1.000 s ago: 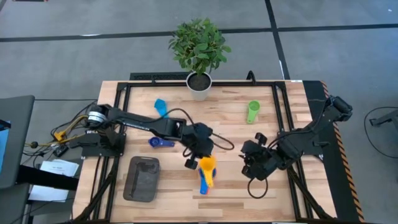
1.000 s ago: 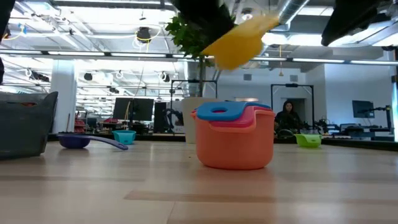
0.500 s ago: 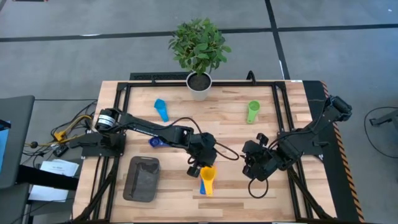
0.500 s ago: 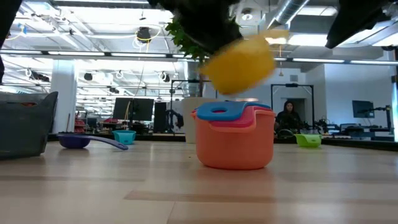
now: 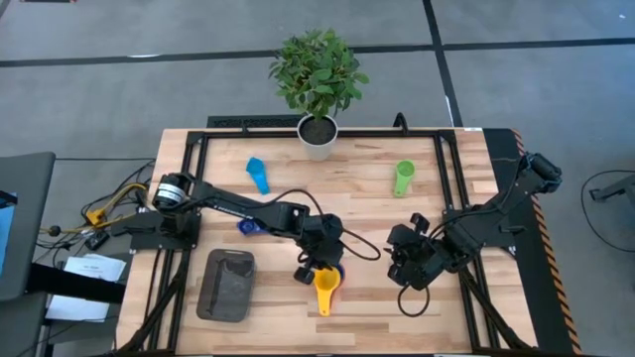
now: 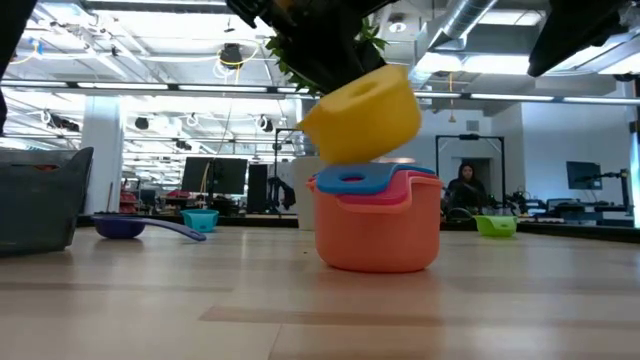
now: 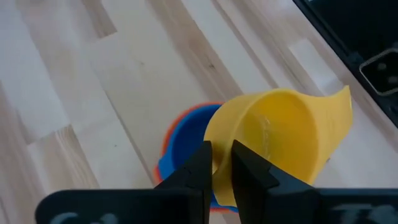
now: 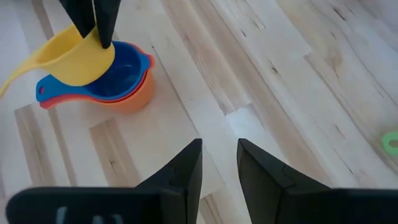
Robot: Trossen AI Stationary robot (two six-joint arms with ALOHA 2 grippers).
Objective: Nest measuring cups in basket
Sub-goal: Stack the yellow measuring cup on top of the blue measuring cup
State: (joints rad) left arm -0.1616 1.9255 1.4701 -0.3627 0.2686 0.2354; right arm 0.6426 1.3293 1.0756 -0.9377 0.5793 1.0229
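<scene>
My left gripper (image 5: 317,268) is shut on the yellow cup (image 5: 325,288) and holds it just above a nested stack (image 6: 378,235) of an orange cup, a red one and a medium blue one (image 7: 186,134) on top. The stack stands on its base near the table's middle. My right gripper (image 5: 402,268) hovers open to the right of the stack. The dark grey basket (image 5: 226,284) lies left of it. Loose on the table are the light blue cup (image 5: 257,174), the dark blue cup (image 5: 248,226) and the green cup (image 5: 403,178). My left gripper pinches the yellow cup's wall at the rim (image 7: 217,132), on the side away from the handle (image 8: 15,78), one finger inside the bowl and one outside. The fingers (image 8: 99,25) come from above, pointing down. The cup (image 6: 365,115) is lifted clear and tilted, its handle toward the near edge.
A white plant pot (image 5: 317,137) stands at the far edge's middle. A black frame (image 5: 446,178) runs around the table top. Bare wood lies near the stack and between it and my right gripper (image 8: 217,158). A person (image 6: 465,185) sits far behind the table.
My left gripper has moved toward the near edge and down, bringing the yellow cup from higher above the stack to just over it. The cup has turned so that its handle points to the near edge, and it has sunk close to the blue cup.
</scene>
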